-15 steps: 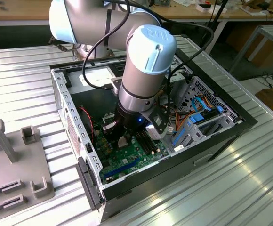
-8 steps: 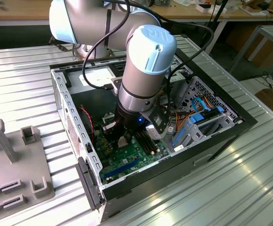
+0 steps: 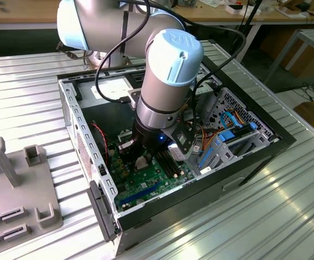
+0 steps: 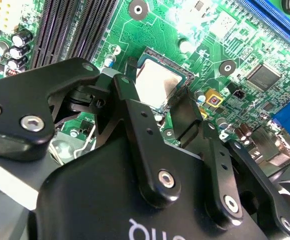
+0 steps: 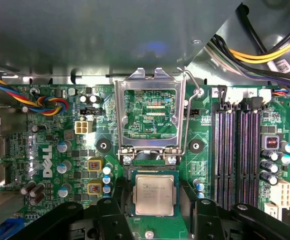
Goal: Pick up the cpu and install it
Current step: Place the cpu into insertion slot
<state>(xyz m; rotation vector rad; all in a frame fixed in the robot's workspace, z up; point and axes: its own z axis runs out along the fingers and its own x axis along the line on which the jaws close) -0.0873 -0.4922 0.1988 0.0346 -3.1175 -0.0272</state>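
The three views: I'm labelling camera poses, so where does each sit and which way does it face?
Exterior view: off the arm, looking down into the computer case; arm and gripper show.
First wrist view: on the wrist, facing squarely onto the motherboard; gripper shows.
Second wrist view: on the wrist, slanting past the gripper.
Both wrist views share the cpu in its socket.

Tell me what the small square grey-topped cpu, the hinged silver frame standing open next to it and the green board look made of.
The cpu: dull grey metal lid, matte, softly reflecting light; likely plated metal. The hinged silver frame: bare sheet metal, shiny, bright glints on its edges. The green board: glossy lacquered circuit laminate, fine traces showing.
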